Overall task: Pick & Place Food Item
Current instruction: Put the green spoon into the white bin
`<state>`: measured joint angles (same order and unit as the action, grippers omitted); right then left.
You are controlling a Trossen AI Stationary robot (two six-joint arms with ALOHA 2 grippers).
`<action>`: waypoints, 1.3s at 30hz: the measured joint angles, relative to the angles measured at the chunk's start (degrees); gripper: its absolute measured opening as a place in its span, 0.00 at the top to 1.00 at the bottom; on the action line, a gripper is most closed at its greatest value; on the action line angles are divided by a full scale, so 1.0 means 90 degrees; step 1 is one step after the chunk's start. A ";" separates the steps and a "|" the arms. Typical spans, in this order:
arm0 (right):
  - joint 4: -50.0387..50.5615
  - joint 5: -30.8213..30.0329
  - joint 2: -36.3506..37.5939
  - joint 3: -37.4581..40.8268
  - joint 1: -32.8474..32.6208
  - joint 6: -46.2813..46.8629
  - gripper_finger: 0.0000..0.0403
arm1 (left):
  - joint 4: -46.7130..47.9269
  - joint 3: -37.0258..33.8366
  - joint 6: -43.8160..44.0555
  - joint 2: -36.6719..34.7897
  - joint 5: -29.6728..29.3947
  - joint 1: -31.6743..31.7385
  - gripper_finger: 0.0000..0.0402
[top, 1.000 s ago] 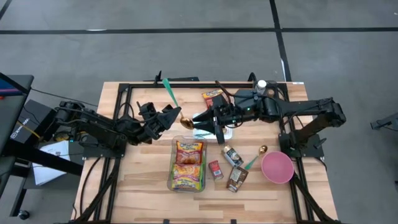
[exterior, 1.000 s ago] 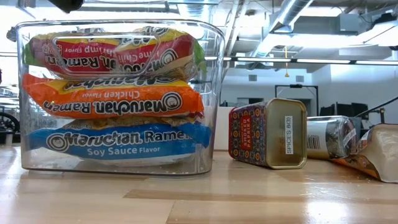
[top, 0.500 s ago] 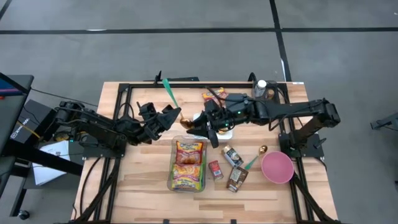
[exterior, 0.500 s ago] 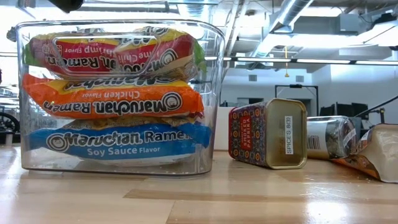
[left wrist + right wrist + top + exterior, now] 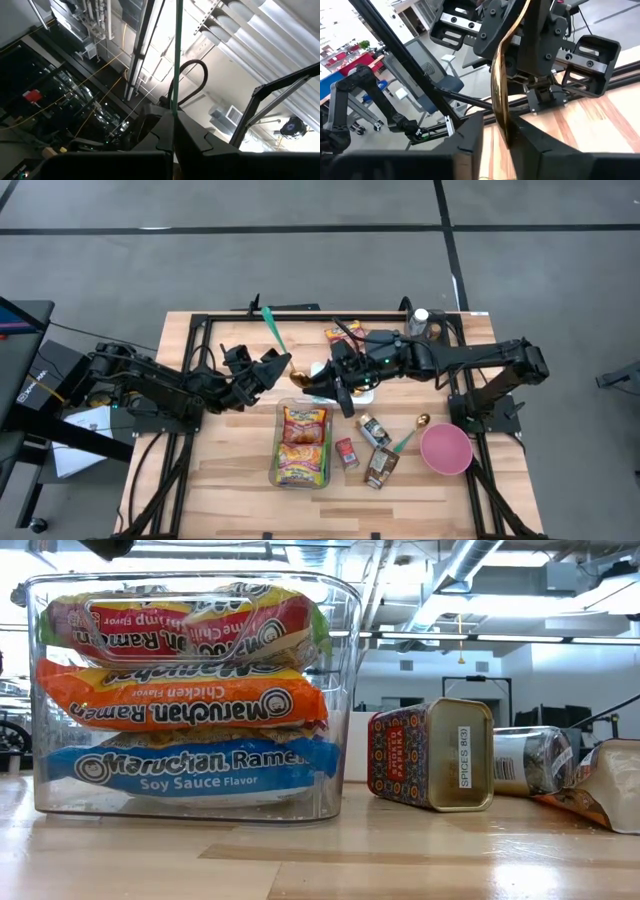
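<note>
In the high view we see the left gripper (image 5: 278,366) just left of centre, clenched on a green-handled spoon (image 5: 285,352) whose handle slants toward the upper left and whose gold bowl points right. The left wrist view shows that green handle (image 5: 176,55) rising between the dark fingers. The right gripper (image 5: 318,380) meets it from the right at frame centre; in the right wrist view the gold spoon bowl (image 5: 501,95) stands between its fingers (image 5: 465,145), but we cannot tell whether they grip it. Below centre sits the clear bin (image 5: 303,443) of ramen packets (image 5: 185,700). Right of it lie a spice tin (image 5: 432,754), a small jar (image 5: 374,430), a second spoon (image 5: 411,432) and a pink bowl (image 5: 445,449).
</note>
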<state>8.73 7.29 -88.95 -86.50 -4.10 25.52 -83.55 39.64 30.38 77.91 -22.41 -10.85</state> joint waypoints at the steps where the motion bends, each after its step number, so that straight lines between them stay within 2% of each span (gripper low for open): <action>1: 0.0000 -0.0010 0.0000 0.0000 0.0000 0.0000 0.86 | 0.0000 0.0000 0.0000 0.0000 0.0008 -0.0001 1.00; 4: -0.0045 0.0008 0.0002 0.0000 0.0000 -0.0007 0.97 | 0.0010 -0.0002 0.0019 0.0000 -0.0028 0.0000 1.00; 13: -0.0127 -0.0129 0.0017 -0.0002 -0.0056 0.0240 0.99 | 0.0229 -0.0005 -0.0004 -0.0004 -0.0032 0.0001 0.95; 27: -0.0318 -0.0452 0.0491 -0.0002 -0.0049 0.0587 1.00 | 0.1141 -0.0004 -0.1421 -0.0086 0.0054 -0.0049 0.66; 30: -0.0459 -0.0529 0.0640 -0.0002 -0.0042 0.0688 1.00 | 0.1598 -0.0012 -0.2075 -0.0206 0.0152 -0.0115 0.60; 34: -0.0703 -0.0518 0.0839 0.0000 -0.0055 0.0974 1.00 | 0.2559 -0.0005 -0.3548 -0.0409 0.0069 -0.0337 0.56; 37: -0.0715 -0.0503 0.0958 -0.0002 -0.0110 0.1397 1.00 | 0.3315 0.0159 -0.4867 -0.0717 -0.0892 -0.0650 0.55; 39: -0.0712 -0.0489 0.0957 -0.0002 -0.0168 0.1801 1.00 | 0.3914 0.0480 -0.6232 -0.0894 -0.1530 -0.0852 0.55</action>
<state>2.33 2.89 -80.34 -86.52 -5.61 41.73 -48.32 43.96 -25.71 69.86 -36.18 -18.52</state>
